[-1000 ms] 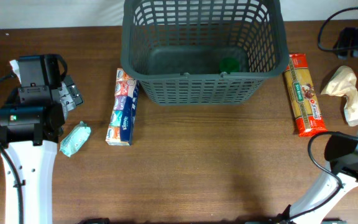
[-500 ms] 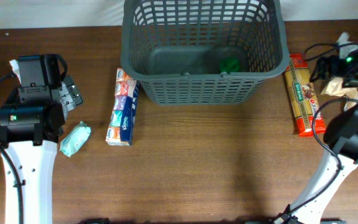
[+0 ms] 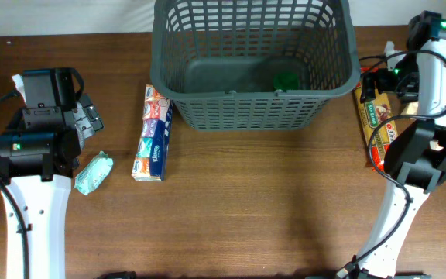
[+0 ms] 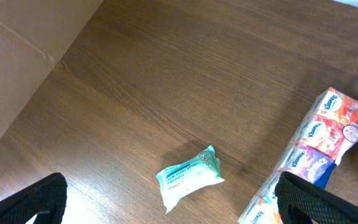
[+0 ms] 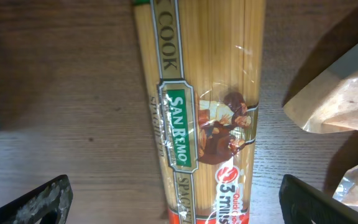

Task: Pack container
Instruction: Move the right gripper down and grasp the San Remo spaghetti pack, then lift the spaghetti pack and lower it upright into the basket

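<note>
Right claw (image 5: 182,200) spread open above the pasta pack (image 5: 197,93).
The basket (image 3: 246,112) sits just left of it; left claw (image 3: 88,118) also open.

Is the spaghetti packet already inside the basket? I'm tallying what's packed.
No, the spaghetti packet lies on the table, outside the basket, beside its right wall.

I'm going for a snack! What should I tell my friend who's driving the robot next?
Left claw: open, empty, near the wipes packet and tissue pack.
Right claw: open, empty, over the spaghetti pack beside the basket.
Done: one green thing lies in the basket.
To do: those three packs, maybe the paper bag too, sit on the table, unpacked.
</note>
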`<state>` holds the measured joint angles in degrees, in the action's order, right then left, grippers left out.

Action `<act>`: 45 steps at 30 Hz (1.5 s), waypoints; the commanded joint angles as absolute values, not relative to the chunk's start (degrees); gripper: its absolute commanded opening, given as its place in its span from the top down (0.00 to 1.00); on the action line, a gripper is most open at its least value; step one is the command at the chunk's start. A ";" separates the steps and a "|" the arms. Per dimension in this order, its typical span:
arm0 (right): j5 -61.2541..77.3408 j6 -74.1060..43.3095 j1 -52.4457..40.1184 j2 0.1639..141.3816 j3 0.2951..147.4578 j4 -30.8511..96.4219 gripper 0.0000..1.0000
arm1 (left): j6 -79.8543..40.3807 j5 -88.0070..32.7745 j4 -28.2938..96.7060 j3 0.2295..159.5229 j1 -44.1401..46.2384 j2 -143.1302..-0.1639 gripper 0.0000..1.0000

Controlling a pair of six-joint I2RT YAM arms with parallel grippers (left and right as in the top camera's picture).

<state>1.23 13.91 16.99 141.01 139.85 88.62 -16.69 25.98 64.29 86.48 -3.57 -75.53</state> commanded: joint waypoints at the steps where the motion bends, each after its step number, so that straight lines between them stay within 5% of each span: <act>1: -2.24 12.60 17.69 143.37 140.14 88.64 0.01 | -16.67 26.37 64.36 87.26 -3.81 -74.65 0.01; 32: -0.45 13.19 18.44 144.73 121.27 81.67 0.01 | -16.67 26.37 64.36 87.26 -3.81 -74.65 0.00; 35: 0.27 12.47 18.44 144.73 121.30 81.47 0.72 | -16.67 26.37 64.36 87.26 -3.81 -74.65 0.00; 37: 0.84 11.03 18.44 144.70 121.54 81.32 0.96 | -16.67 26.35 64.36 87.26 -3.81 -74.65 0.00; 45: 0.86 3.20 19.86 144.59 133.38 85.56 0.96 | -16.67 26.35 64.36 87.26 -3.81 -74.65 0.00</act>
